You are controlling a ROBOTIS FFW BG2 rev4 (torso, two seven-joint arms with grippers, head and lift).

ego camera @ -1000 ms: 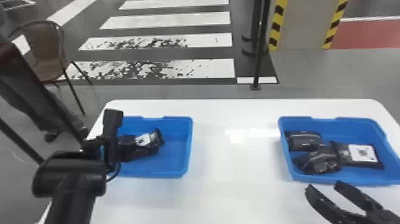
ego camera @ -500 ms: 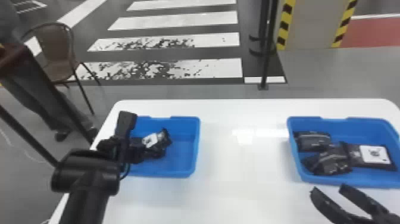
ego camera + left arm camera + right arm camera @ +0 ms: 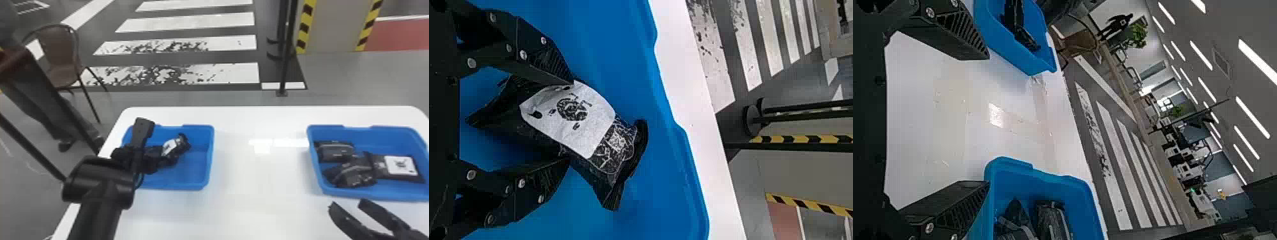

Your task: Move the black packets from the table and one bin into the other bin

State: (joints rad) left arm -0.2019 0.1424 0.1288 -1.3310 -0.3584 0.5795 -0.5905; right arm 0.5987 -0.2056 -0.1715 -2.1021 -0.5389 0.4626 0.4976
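Black packet [image 3: 615,159] pinched btwn L gripper's [image 3: 147,159] part-spread fingers, in L bin [image 3: 210,159]; white label w/ dark print seen; R gripper [image 3: 347,203] opened wide, empty, nr R bin [image 3: 367,194].

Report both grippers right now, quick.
Left tool: at a black packet in a blue bin; half open.
Right tool: open, holding nothing.

bins [image 3: 209,159]: smooth plastic | table [image 3: 261,204]: smooth, glossy | black packet [image 3: 599,185]: creased, shiny plastic | label [image 3: 596,125]: matt, paper-like
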